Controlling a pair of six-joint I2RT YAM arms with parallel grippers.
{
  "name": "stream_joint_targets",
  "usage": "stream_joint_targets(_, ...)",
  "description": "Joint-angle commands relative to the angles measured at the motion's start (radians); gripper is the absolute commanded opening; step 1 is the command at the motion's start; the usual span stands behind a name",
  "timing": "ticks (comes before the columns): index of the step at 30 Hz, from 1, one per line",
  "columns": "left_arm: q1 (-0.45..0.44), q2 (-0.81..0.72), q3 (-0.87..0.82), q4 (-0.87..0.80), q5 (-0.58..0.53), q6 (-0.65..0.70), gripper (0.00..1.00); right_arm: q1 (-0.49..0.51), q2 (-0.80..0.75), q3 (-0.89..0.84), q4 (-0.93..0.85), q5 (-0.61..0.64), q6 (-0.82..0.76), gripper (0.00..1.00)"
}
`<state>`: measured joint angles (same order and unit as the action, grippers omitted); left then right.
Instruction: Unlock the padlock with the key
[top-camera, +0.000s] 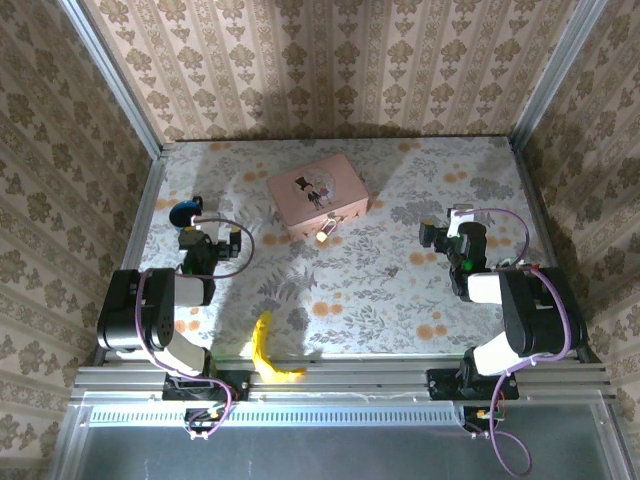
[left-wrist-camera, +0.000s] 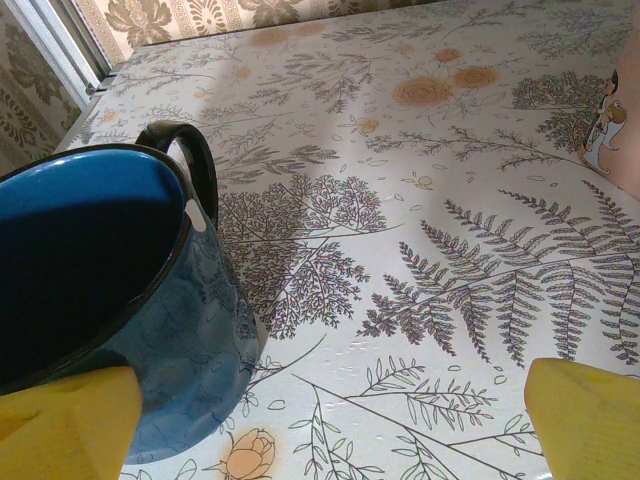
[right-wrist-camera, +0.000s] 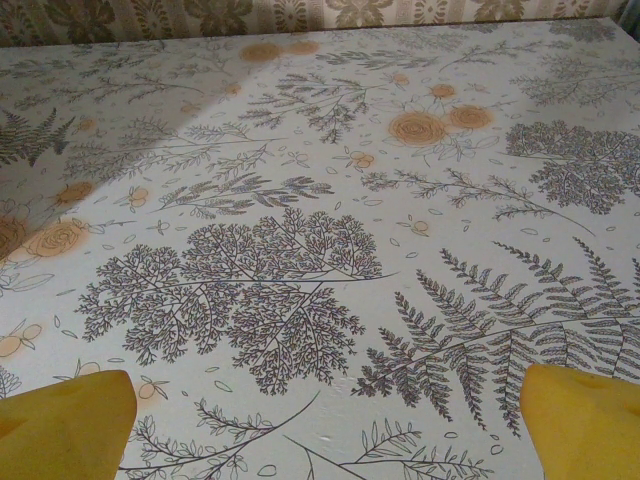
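- Both pincers are spread wide and pinch nothing: the left pincer (top-camera: 208, 235) hangs low over the table (top-camera: 400, 300) with a mug (left-wrist-camera: 120, 300) just to its left, and the right pincer (top-camera: 450, 235) hangs over bare cloth
- The padlock (top-camera: 325, 236) lies about level with both pincers, to the right of the left one and to the left of the right one, well apart from both, touching the near side of the box (top-camera: 315, 192)
- We judge it stiff, light and slippery, being tiny shiny metal; it may swing or twist if nudged, and the box may slide under a push
- We would take its body across the flat faces with one pincer, leaving the keyhole end free for the other
- We cannot pick out the key; a pale glint right at the padlock may be it, too small to tell. A key would be thin and flat, awkward to lift off cloth
- Shackle, keyhole and any hasp are too small to make out
- In the left wrist view the box is cut off at the right edge, ahead-right of the fingertips (left-wrist-camera: 585, 415), and both wrist views cut off the yellow tips at the bottom
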<state>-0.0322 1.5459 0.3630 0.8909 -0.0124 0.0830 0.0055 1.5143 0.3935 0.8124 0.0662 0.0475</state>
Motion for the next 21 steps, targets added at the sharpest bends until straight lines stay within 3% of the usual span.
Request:
stream_joint_targets(1,0.02,0.011,0.031,0.028,0.019,-0.013,1.0,0.007,0.014,0.02,0.028,-0.013,-0.015,1.0)
stream_joint_targets(7,0.02,0.007,0.033,0.022,0.001,-0.021,1.0,0.007,0.012,0.018,0.03,-0.013,-0.015,1.0)
stream_joint_targets(14,0.02,-0.138,0.029,-0.091,-0.054,-0.039,1.0,0.007,0.007,0.03,0.015,-0.008,-0.014,1.0)
stream_joint_targets(17,0.016,-0.215,0.045,-0.188,-0.075,-0.048,1.0,0.007,-0.061,0.121,-0.216,0.029,0.003,1.0)
stream_joint_targets(21,0.0,-0.319,0.055,-0.277,-0.108,-0.089,1.0,0.008,-0.087,0.147,-0.276,0.053,0.011,1.0)
